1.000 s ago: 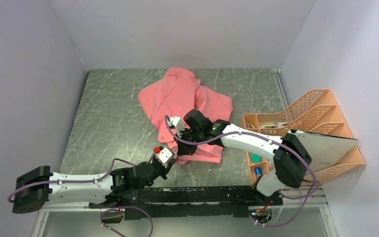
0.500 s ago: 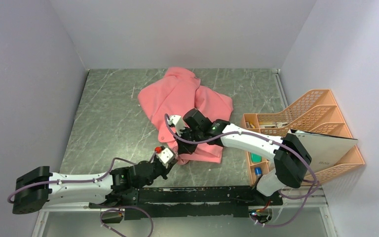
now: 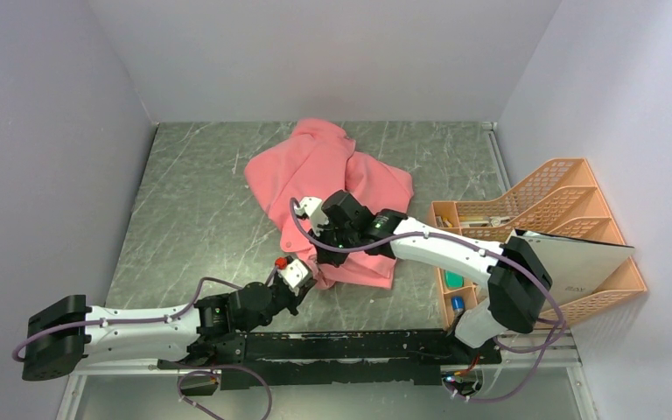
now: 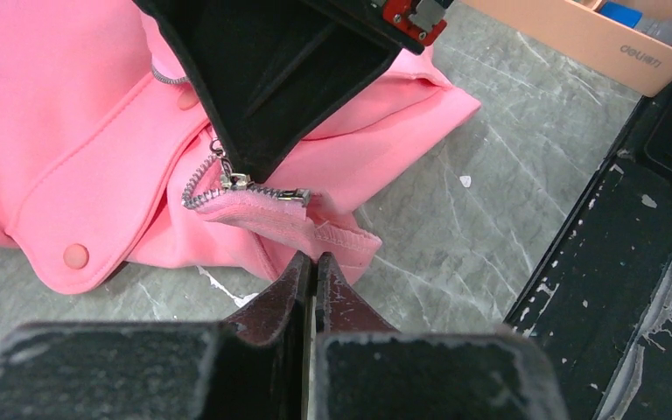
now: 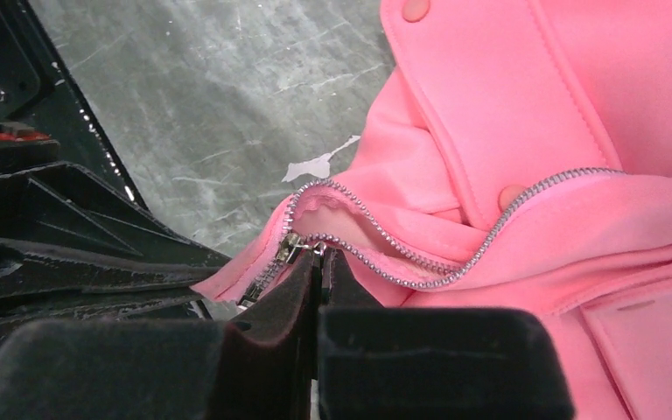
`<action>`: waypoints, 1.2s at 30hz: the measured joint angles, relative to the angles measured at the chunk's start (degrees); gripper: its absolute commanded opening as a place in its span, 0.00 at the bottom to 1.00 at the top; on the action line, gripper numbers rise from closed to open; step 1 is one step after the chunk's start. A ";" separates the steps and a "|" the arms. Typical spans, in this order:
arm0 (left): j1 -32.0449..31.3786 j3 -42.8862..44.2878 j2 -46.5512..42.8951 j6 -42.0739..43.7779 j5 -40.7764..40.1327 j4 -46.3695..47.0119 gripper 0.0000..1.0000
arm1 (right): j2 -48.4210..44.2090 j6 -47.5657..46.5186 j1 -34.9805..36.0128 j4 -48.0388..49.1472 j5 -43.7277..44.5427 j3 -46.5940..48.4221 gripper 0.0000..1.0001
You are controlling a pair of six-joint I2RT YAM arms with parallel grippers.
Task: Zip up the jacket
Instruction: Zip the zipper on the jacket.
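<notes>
The only writing I can make out is a small printed word on the rim of the orange plastic organiser (image 4: 577,39). It sits almost upright from the left wrist and looks like "deli", but I cannot be sure. A grey folder (image 3: 577,262) stands in the organiser and carries a faint mark too small to read.

There is one jacket (image 3: 324,166), a soft, smooth salmon-pink heap lying rumpled in the middle of the table (image 3: 192,201). Its near edge reaches towards the two arms. The tabletop is a grey, marbled, stone-look slab with white scuffs.

From the left wrist I count two round pink snap buttons (image 4: 74,255) on a flap of the fabric. The zipper teeth (image 5: 455,262) are small silver metal links curving along one stitched edge.

The left gripper (image 4: 309,262) has its two dark fingers pressed together at the jacket's bottom hem (image 4: 341,241), and the fabric's corner runs in between them. The right gripper (image 5: 319,262) sits just above it, its black padded fingers closed tight on the little metal zipper pull (image 5: 293,248) at the low end of the teeth.

The organiser stands well apart at the right wall, perforated and tiered, with small stationery in its front tray.
</notes>
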 measured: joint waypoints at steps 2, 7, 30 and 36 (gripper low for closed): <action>0.02 0.15 -0.02 0.00 0.00 -0.07 0.05 | 0.04 0.48 0.07 -0.52 1.36 0.26 0.00; 0.11 0.74 -0.42 0.17 0.20 -0.74 0.05 | 1.07 2.21 0.11 -2.54 5.49 2.34 0.00; -1.60 17.00 -5.44 -31.28 -6.86 -26.75 0.96 | -4.39 17.14 -3.08 8.81 4.07 -1.81 0.00; -1.60 23.74 -0.33 -47.65 -8.92 -30.42 0.92 | -4.31 23.17 -3.10 13.09 4.13 -3.41 0.00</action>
